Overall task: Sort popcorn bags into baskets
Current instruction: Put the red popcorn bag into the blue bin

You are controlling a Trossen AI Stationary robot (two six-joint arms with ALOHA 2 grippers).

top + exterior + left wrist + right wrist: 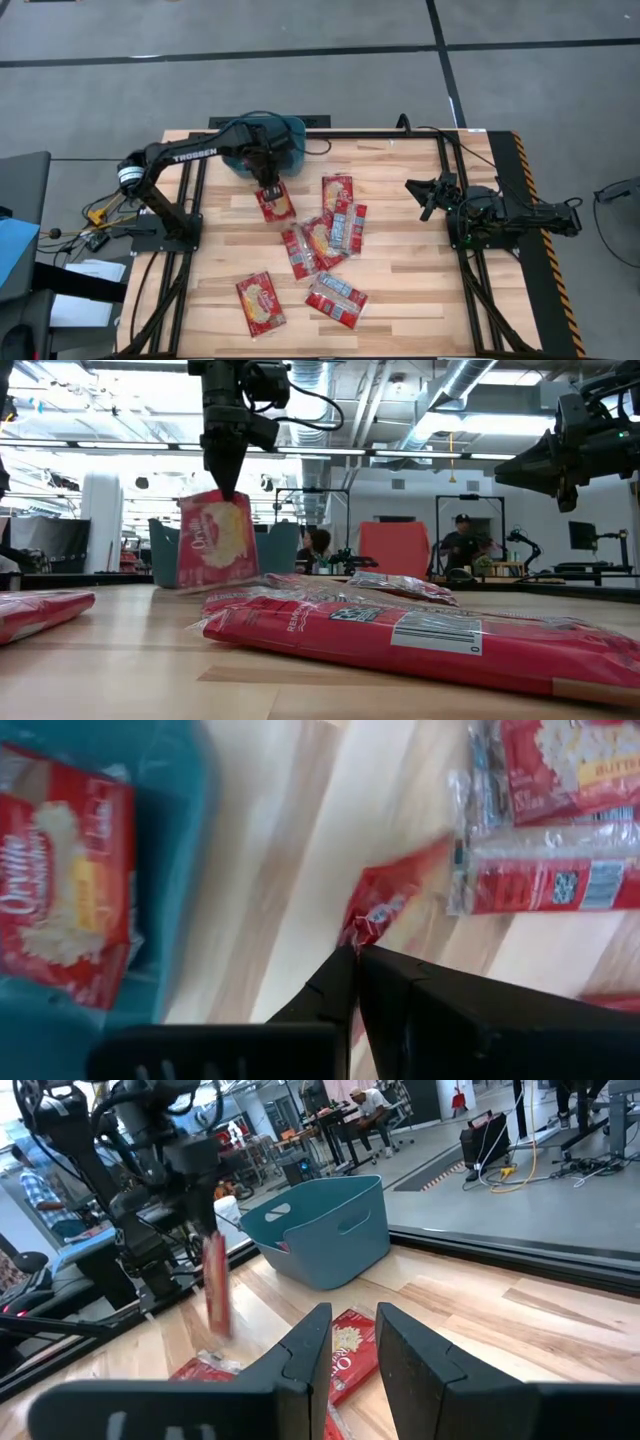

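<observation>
Hanging from the left jaws (pixel 268 183) — a popcorn bag (pixel 275 202), pinched beside the basket (pixel 292 128) — right jaws (pixel 424 190) apart

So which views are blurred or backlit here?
Left wrist view: motion-smeared, the packet pinched in the left end effector and the teal bin soft. Right wrist view: that hanging packet is a red streak. Low view: bright windows behind silhouette both arms. High view: evenly lit.
</observation>
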